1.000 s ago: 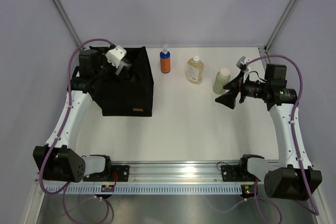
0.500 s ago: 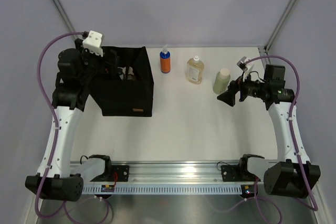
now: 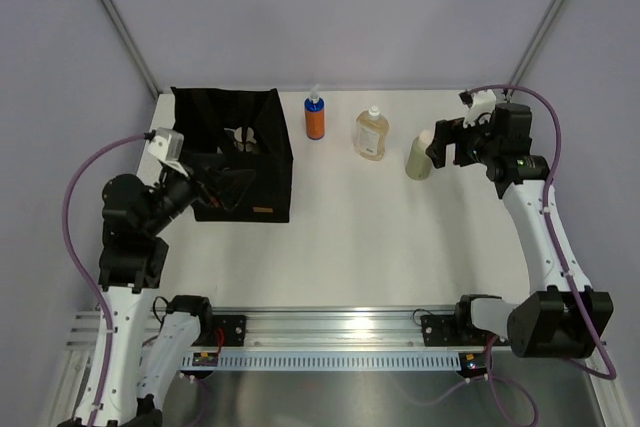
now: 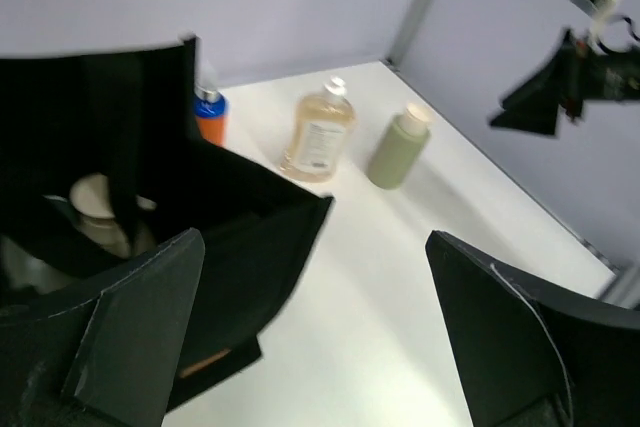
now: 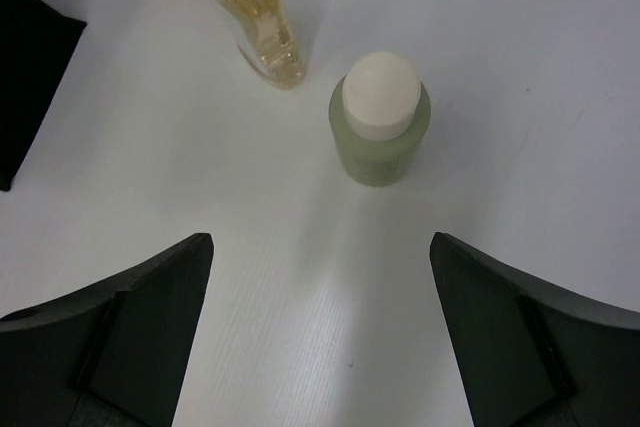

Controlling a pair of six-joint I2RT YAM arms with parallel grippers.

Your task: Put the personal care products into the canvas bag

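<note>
Three bottles are out on the table (image 3: 350,237) along the far side. The orange spray bottle (image 3: 315,119) is just right of the black bag (image 3: 270,187), then the amber bottle (image 3: 371,134), then the pale green bottle (image 3: 420,155). Something pale sits inside the bag, can't make out more. The right gripper (image 3: 441,144) is spread wide with nothing in it, just right of the green bottle. The left gripper (image 3: 225,190) is wide open and empty too, at the bag's near left side.
</note>
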